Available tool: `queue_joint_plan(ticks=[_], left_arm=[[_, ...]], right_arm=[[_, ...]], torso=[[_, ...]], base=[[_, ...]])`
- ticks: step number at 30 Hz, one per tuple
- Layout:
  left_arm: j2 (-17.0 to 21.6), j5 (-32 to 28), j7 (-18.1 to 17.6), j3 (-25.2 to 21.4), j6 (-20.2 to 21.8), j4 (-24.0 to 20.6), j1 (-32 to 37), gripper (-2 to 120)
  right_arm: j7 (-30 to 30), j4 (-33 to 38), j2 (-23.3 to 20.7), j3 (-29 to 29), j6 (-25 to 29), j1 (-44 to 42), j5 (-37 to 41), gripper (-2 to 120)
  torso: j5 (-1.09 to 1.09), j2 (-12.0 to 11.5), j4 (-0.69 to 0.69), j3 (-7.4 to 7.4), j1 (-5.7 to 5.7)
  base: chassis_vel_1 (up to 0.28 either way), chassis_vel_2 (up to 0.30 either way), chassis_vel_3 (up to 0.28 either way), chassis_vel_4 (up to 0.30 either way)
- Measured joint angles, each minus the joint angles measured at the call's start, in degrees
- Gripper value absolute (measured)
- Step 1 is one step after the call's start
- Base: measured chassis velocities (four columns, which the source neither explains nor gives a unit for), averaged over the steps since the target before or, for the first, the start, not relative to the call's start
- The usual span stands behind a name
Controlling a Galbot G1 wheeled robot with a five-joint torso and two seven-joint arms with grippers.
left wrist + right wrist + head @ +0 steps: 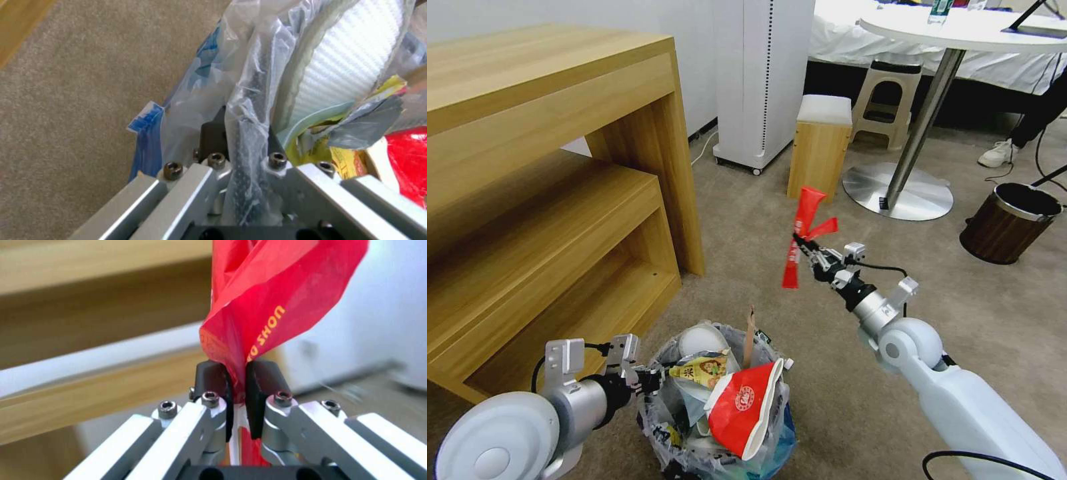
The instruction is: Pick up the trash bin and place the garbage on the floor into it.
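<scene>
The trash bin is a small black bin lined with a crinkly clear bag, low in the head view's middle. Garbage fills it: a crushed red-white bowl, a white slipper, a yellow wrapper and a wooden stick. My left gripper is shut on the bin's rim, one finger on each side of the bag-covered wall. My right gripper is raised above the carpet beyond the bin, shut on a red wrapper. The wrapper is pinched between the black pads.
A wooden desk with a lower shelf stands to the left. Farther off are a white tower unit, a small wooden stool, a round table's metal base and a brown wood-patterned bin. Grey carpet lies open on the right.
</scene>
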Motion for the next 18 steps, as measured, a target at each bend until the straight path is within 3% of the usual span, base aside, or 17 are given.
queue_joint_plan(ticks=[3,7,18], left_arm=[[0.05,-0.17,0.46,0.50,0.02,0.77,-0.75,1],[-0.20,-0.11,0.65,1.97,0.05,1.69,-1.74,1],[-0.72,0.11,0.77,3.64,0.05,3.10,-3.07,1]], right_arm=[[-8.20,-0.86,0.26,-1.75,2.24,0.85,0.52,6],[-13.14,-0.96,0.31,-4.24,3.18,2.28,1.56,6],[-19.14,-0.40,1.29,-8.21,4.07,6.23,3.68,6]], torso=[[0.00,0.00,0.00,0.00,0.00],[0.00,0.00,0.00,0.00,0.00],[0.00,0.00,0.00,0.00,0.00]], base=[[0.000,0.000,0.000,0.000],[0.000,0.000,0.000,0.000],[0.000,0.000,0.000,0.000]])
